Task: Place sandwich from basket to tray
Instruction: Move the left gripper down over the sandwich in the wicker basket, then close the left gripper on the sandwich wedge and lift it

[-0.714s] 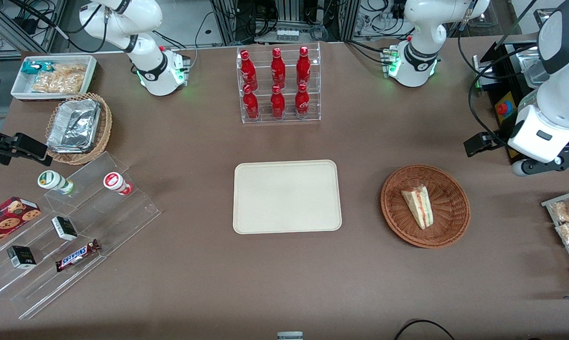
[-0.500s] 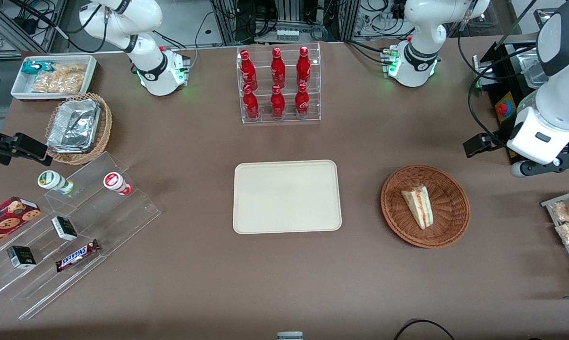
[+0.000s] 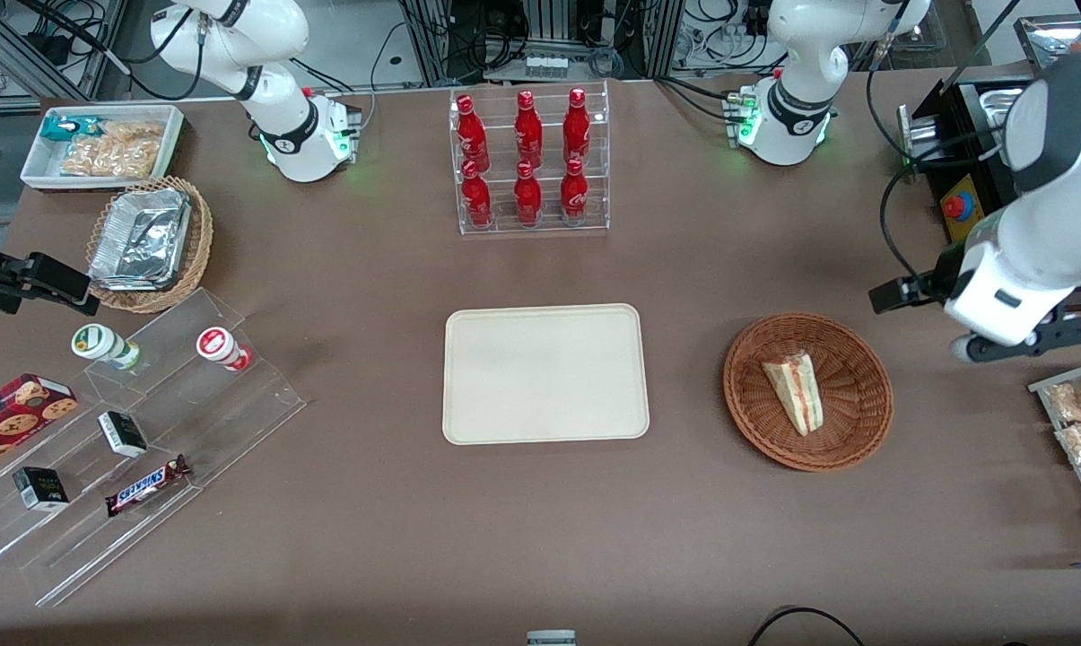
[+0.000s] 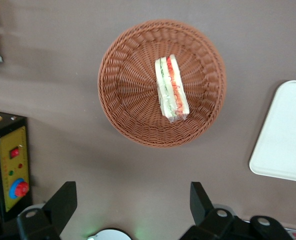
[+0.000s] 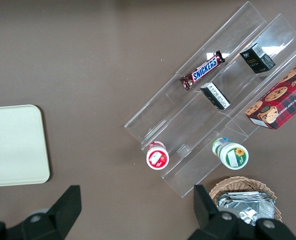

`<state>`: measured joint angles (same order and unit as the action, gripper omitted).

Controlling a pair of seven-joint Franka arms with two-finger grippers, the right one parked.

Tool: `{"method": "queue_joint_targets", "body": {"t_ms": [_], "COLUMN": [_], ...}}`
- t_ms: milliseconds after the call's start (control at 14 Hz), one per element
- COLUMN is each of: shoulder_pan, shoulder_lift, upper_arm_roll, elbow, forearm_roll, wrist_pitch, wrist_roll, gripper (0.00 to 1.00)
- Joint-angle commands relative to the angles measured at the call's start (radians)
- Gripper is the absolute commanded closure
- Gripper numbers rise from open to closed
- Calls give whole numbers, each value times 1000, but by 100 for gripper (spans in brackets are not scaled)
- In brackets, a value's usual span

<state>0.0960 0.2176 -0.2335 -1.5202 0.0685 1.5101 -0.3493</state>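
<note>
Shifting in from the working arm's end of the table since the earlier frames: gripper (image 4: 130,210) now sliding closer to the wicker basket (image 3: 863,359), wrist turning with it. Meaning: approach phase starting, no grasp yet. Sandwich wedge (image 3: 796,391) sitting untouched in the basket (filling edge facing up in the wrist view (image 4: 171,88)), cream tray (image 3: 544,372) waiting bare, well apart toward the table's middle. Hovering high, pointing straight down, fingers (image 4: 63,202) spread wide, holding nothing. Not yet centring over the sandwich; likely needing more travel inward plus a descent before closing.
</note>
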Motion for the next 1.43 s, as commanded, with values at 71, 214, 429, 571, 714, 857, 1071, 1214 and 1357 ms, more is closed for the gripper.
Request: {"method": "queue_joint_targets", "body": {"t_ms": [71,214,429,571,714,857,1071,1214,1357], "shoulder_pan": [2,27,16,4,-1,-19,-16,-15,-15], "shoulder_lift": [161,193,242,269,296,330,354,364,370], "upper_arm_roll": [-4,-4,-6,-7,-9,-10,-7,-6,-6], "elbow": [0,-49,-121,-188,-245,-245,-248,-252,-256], "forearm_roll": [13,-7,-32,-29,-29,-27,-26,-26,-22], "wrist_pitch": [140,221,384,505,625,651,650,648,650], "wrist_roll": [-205,-238,-318,-359,-361,-361,-359,-359,-359], "gripper": [0,0,0,0,0,0,0,0,9]}}
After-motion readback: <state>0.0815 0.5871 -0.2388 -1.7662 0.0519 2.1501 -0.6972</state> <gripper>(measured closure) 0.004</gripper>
